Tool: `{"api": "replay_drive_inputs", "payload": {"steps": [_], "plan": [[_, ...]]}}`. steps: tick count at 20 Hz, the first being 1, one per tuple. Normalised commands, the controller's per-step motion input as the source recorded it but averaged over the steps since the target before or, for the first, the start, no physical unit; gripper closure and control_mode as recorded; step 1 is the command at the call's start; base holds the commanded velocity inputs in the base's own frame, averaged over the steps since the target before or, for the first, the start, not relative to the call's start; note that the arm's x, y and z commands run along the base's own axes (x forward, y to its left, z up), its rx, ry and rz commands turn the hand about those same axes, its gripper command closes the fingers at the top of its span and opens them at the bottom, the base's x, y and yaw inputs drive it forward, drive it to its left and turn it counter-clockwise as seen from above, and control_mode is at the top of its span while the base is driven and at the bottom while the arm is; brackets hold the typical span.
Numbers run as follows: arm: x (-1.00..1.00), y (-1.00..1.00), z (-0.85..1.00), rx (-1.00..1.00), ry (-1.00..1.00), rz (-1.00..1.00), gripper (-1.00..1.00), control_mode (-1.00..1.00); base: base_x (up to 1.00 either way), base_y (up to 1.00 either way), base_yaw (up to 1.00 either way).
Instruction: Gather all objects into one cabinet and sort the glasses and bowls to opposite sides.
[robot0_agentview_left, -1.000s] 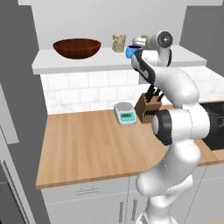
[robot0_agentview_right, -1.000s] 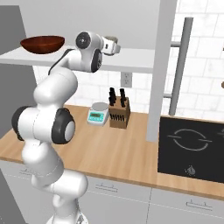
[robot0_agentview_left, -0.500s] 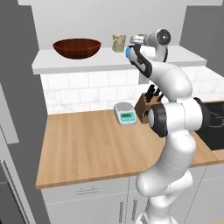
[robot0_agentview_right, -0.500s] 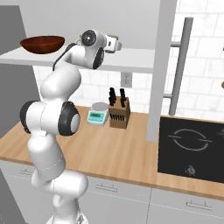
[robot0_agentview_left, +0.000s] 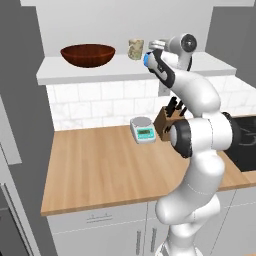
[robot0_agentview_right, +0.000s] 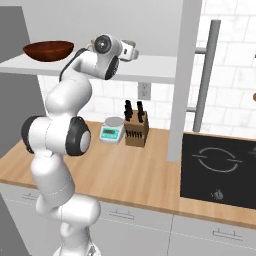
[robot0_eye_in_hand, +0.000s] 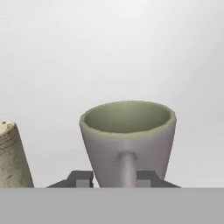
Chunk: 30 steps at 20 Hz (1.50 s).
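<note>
Mug (robot0_eye_in_hand: 127, 142) straight ahead of my claw (robot0_eye_in_hand: 113, 180): plain grey, tapered, upright, handle facing me between the fingertips, which stand slightly apart. Speckled beige tumbler (robot0_eye_in_hand: 12, 156) stands to its left on the shelf (robot0_agentview_left: 100, 74).

Left base view: behind the arm on its left, looking forward and down across the wooden counter (robot0_agentview_left: 105, 165) to the tiled wall and the white shelf (robot0_agentview_left: 100, 75); arm rises at lower right. Right base view: same height, behind on the right, arm at lower left, also takes in the cooktop (robot0_agentview_right: 220, 170). Both share the counter, shelf, wooden bowl (robot0_agentview_left: 88, 55), scale (robot0_agentview_left: 143, 129) and knife block (robot0_agentview_right: 136, 131). Hand view: very close, level along the fingers (robot0_eye_in_hand: 83, 180) at the grey mug (robot0_eye_in_hand: 128, 140) against the grey back wall, beige tumbler (robot0_eye_in_hand: 13, 157) at its left edge.
</note>
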Motion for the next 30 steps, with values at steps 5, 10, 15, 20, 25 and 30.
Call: {"api": "replay_drive_inputs", "payload": {"steps": [5, 10, 15, 20, 25, 30], "plan": [[-0.01, 0.00, -0.01, 0.01, 0.00, 0.00, -1.00, -1.00, 0.00, 0.00, 0.00], [-0.36, -0.14, 0.10, -0.01, -0.01, 0.00, -1.00, -1.00, 0.00, 0.00, 0.00], [-0.81, -0.27, 0.30, -0.09, -0.05, 0.00, -1.00, -1.00, 0.00, 0.00, 0.00], [-1.00, -0.03, 0.06, -0.13, -0.01, 0.02, -1.00, -1.00, 0.00, 0.00, 0.00], [-1.00, 0.14, 0.00, -0.14, 0.00, 0.05, -1.00, -1.00, 0.00, 0.00, 0.00], [-1.00, 0.32, 0.01, -0.12, 0.00, 0.04, -1.00, -1.00, 0.00, 0.00, 0.00]]}}
